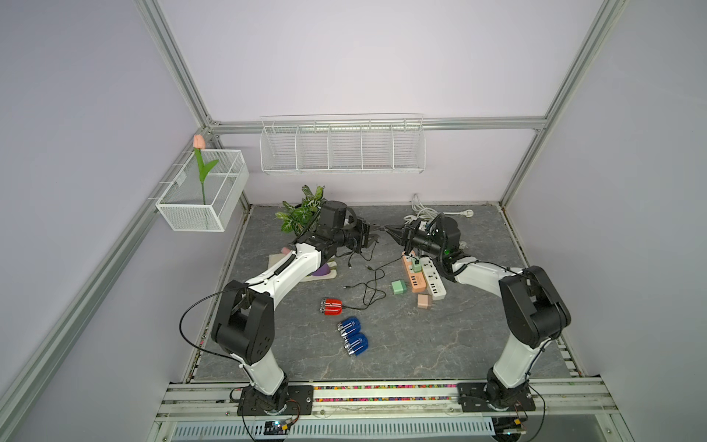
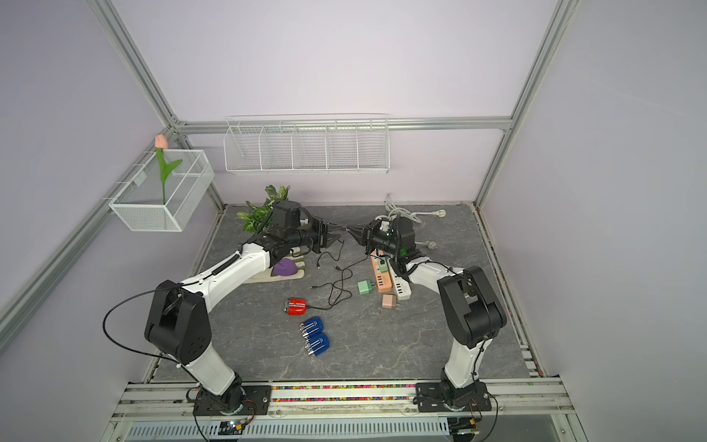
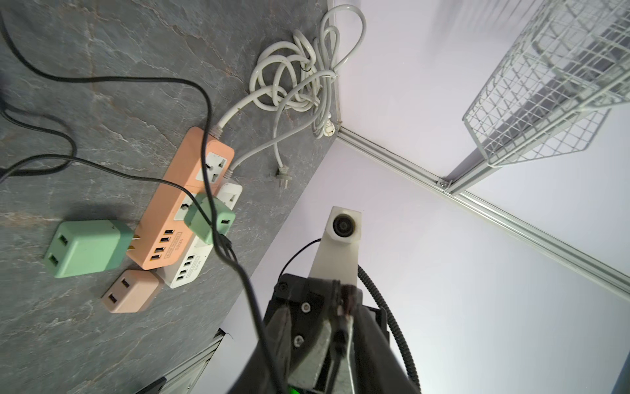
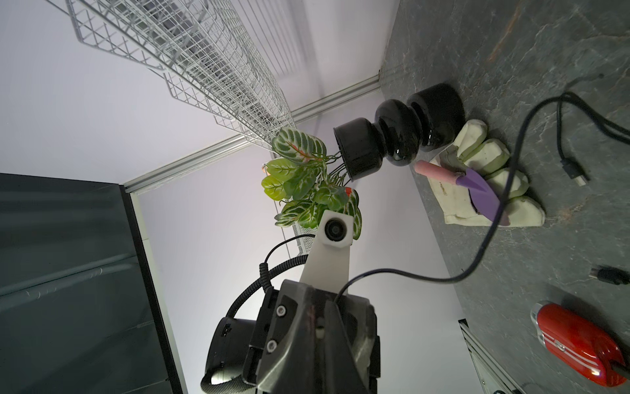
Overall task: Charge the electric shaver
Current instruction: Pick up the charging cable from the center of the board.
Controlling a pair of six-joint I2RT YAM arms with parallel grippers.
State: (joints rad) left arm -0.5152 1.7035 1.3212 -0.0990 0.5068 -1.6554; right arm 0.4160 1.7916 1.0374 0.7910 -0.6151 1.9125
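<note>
Red shaver (image 1: 331,306): on the tabletop (image 1: 421,344), lower middle of both top views, well apart from both my hands. A shaver lead (image 4: 618,370) is plugged into its end.
My right hand (image 1: 391,230): clenched on a thin black cable (image 4: 392,272), raised over the tabletop in the upper middle of the frame.
My left hand (image 1: 373,235): released, fingers parted, almost tip to tip with the right. I can make out nothing in it.
Done: a green adapter (image 3: 209,216) sits in the orange power strip (image 3: 163,218), and the shaver has its lead in.
Left: I judge that a free cable end must go into that adapter. I cannot trace through the tangle whether the pinched cable is the shaver's own. The strip's white cord (image 3: 289,85) lies coiled at the back with its wall plug (image 1: 468,213) loose on the tabletop.
Top views alone: both arms whole, two blue shavers (image 1: 350,325) below the red one, and a pink adapter (image 1: 424,301) beside the strips.
Left wrist view alone: the adapter's ports close up, a spare green adapter (image 3: 88,247) touching the orange strip, and my right hand head-on.
Right wrist view alone: a loose USB plug (image 4: 576,175) on the tabletop, and a glove (image 4: 477,157) under a purple trowel (image 4: 477,186). My left arm half hides the glove and trowel from above.
</note>
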